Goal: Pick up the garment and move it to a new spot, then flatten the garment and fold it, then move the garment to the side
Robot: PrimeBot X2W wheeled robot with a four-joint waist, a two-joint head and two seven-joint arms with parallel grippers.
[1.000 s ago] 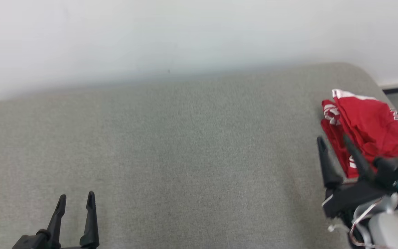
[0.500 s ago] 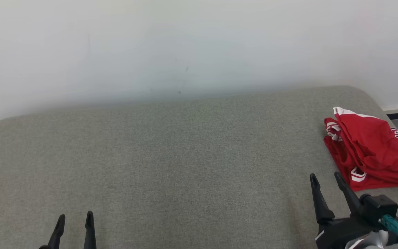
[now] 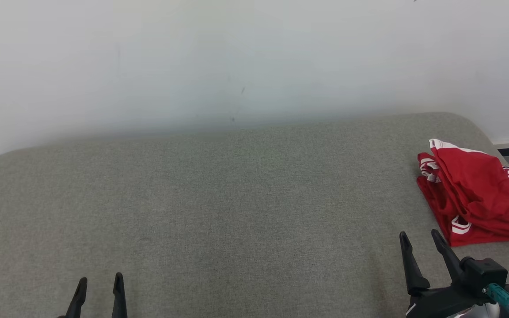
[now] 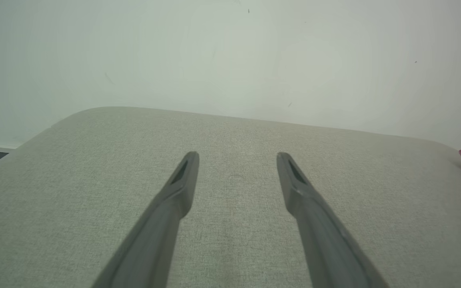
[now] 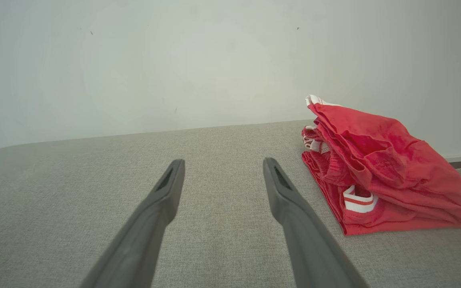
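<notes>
Left pincer (image 3: pixel 100 282) open, low; right pincer (image 3: pixel 420 240) open beside garment (image 3: pixel 475 196).

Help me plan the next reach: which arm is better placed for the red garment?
Right, likely. The right gripper, open, sits beside the red garment at the right end of the grey surface; the left gripper, also open, is far across it.

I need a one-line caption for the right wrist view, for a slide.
Open right end effector over the grey fabric surface, with the folded red garment lying apart on its right.
</notes>
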